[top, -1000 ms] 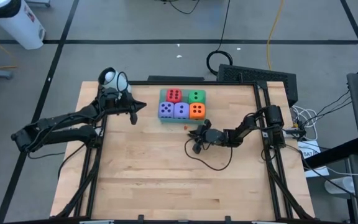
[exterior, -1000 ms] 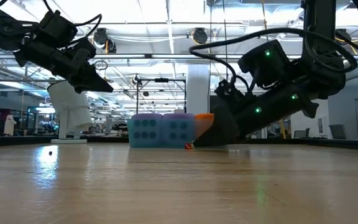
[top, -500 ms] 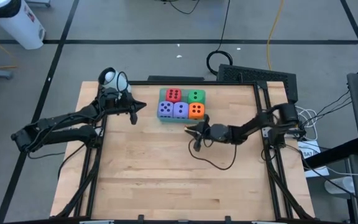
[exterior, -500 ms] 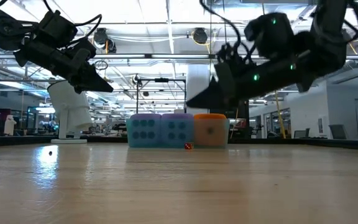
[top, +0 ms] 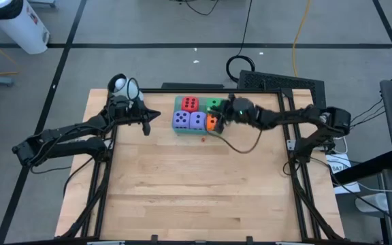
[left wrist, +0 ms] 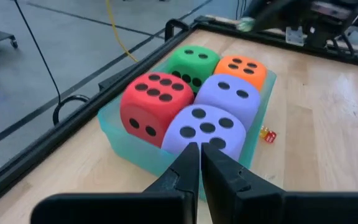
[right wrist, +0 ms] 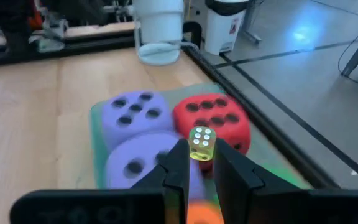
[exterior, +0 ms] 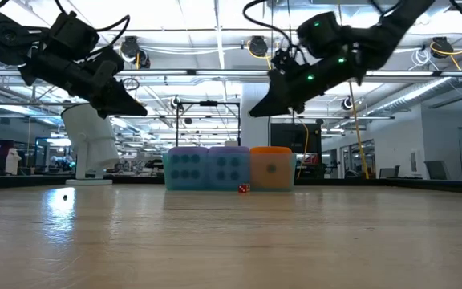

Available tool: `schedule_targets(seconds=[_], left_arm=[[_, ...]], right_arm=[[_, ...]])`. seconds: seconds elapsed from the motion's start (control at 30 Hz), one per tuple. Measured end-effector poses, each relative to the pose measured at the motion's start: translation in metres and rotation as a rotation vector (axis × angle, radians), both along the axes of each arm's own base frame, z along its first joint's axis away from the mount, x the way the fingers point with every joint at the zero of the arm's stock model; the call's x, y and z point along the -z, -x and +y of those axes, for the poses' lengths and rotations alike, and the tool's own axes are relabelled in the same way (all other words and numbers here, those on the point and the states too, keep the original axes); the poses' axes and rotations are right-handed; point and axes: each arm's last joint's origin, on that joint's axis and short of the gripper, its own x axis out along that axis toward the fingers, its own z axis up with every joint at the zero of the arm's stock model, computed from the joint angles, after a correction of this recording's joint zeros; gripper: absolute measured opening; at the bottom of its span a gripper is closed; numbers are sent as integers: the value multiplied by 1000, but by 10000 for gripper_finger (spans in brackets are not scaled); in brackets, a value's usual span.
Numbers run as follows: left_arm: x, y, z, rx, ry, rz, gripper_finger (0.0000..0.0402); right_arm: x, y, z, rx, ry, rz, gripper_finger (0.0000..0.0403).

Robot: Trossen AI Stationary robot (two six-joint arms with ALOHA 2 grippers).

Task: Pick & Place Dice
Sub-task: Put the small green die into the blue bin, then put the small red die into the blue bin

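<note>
The teal tray (top: 177, 127) sits at the table's (top: 182, 197) far edge, packed with five dice: red (top: 190, 103) and green (top: 214, 104) behind, two purple (top: 181, 120) (top: 197, 120) and orange (top: 214, 122) in front. Above the orange one, the right gripper (right wrist: 199, 163) pinches a small yellow die (right wrist: 201, 144). The left gripper (left wrist: 200, 163) hovers beside the tray, fingers nearly together, empty. A tiny red die (top: 203, 139) lies on the wood nearby.

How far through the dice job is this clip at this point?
Done: five big dice, red, green, orange and two purple, sit in the teal tray. In hand: the right gripper holds a small yellow-green die above them. Left: a tiny red die lies on the table beside the tray. The left gripper waits shut, left of the tray.
</note>
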Motion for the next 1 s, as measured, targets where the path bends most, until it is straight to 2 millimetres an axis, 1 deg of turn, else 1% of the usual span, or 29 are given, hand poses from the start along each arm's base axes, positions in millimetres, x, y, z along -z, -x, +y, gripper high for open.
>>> schedule_targets(seconds=[0.07,0.2,0.27,0.33,0.43,0.53,0.63,0.7,0.8,1.0], left_arm=[[-1,0,0,0,-6,-8,26],[-2,-1,0,-2,-14,-16,26],[-2,-1,0,3,-15,-16,26],[-2,-1,0,3,-15,-16,26],[-2,-1,-1,1,-14,-12,26],[-1,-1,-1,2,-13,-11,26],[-1,-1,-1,4,-7,-3,26],[1,-1,-1,4,-1,9,26],[1,-1,-2,6,-2,13,26],[1,-1,-2,8,-7,13,26]], right_arm=[[-7,-5,-15,1,-9,-5,46],[-12,-14,-37,-6,4,-12,45],[-8,-18,-46,-10,3,6,45],[-3,-26,-53,-13,2,11,45],[8,-35,-63,-20,-14,37,45],[20,-43,-67,-4,-21,70,51],[24,-45,-71,72,-6,107,76],[25,-46,-72,89,-8,125,100],[27,-45,-72,84,-4,150,136],[24,-48,-71,55,-2,118,203]])
